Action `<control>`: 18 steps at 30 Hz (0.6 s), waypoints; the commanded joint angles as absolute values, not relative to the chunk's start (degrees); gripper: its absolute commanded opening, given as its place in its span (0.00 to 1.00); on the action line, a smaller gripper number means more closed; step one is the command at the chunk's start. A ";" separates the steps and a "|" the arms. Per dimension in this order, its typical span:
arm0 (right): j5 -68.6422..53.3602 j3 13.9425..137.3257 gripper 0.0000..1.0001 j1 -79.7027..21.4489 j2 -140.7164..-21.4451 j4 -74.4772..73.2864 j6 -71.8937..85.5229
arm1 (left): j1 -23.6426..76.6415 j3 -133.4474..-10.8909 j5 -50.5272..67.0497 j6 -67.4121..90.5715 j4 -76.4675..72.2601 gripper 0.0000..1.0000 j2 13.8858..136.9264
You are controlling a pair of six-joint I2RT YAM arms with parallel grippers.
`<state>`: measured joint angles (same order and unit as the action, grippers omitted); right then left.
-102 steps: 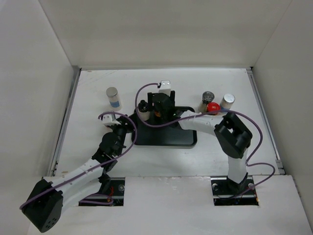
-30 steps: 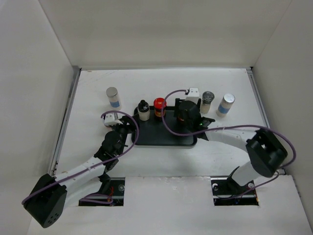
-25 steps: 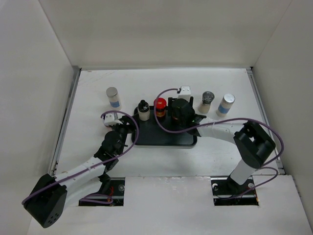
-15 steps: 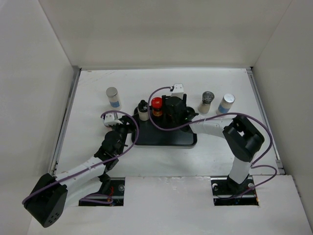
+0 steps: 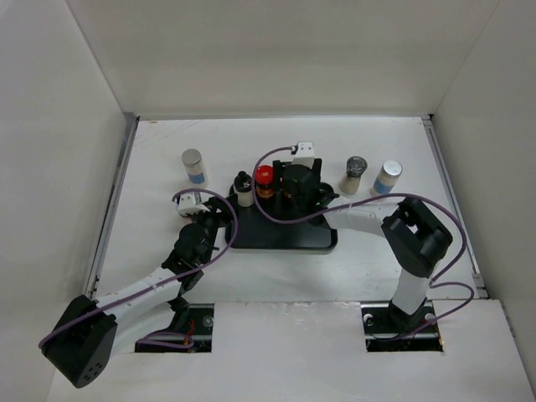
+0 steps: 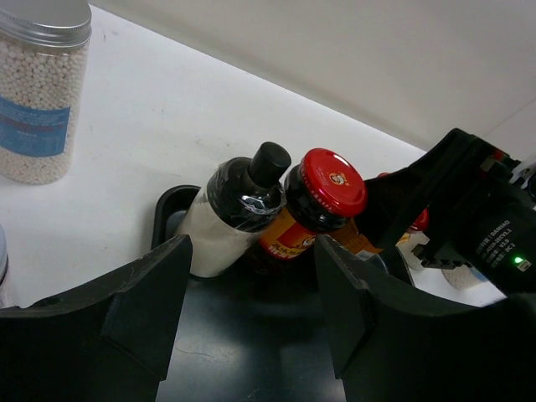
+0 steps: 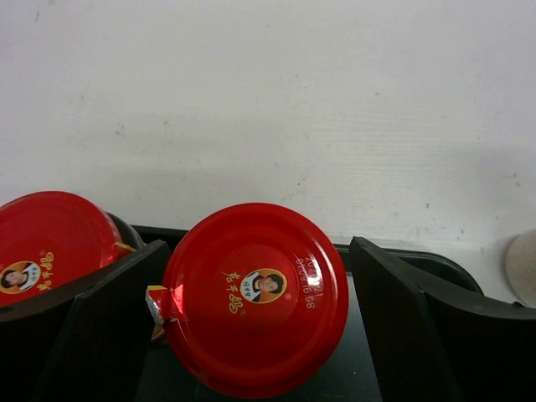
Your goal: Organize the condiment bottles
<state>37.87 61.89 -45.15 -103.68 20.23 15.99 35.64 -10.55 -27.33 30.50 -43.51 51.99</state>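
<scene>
Red-lidded jar (image 7: pixel 255 297) between open fingers of right gripper (image 7: pixel 257 251), arm stretched over tray (image 5: pixel 276 237) | left gripper (image 6: pixel 251 251) spread beside tray

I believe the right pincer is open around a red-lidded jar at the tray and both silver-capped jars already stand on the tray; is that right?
Not quite. The top view shows both silver-capped jars standing on the table, one left of the tray, one to its right. The right pincer is open around a red-lidded jar at the tray.
</scene>
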 commanded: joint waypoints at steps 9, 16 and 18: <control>40.43 55.03 0.94 -43.29 -88.52 21.54 15.64 | 35.73 -10.46 -26.98 31.03 -46.58 0.58 51.24; 44.99 50.80 0.37 -33.54 -82.71 19.61 15.30 | 35.64 -10.55 -27.07 31.03 -46.58 0.59 51.68; 45.09 51.76 0.59 -30.65 -82.35 17.33 14.59 | 35.29 -10.55 -26.72 31.11 -46.67 0.59 51.86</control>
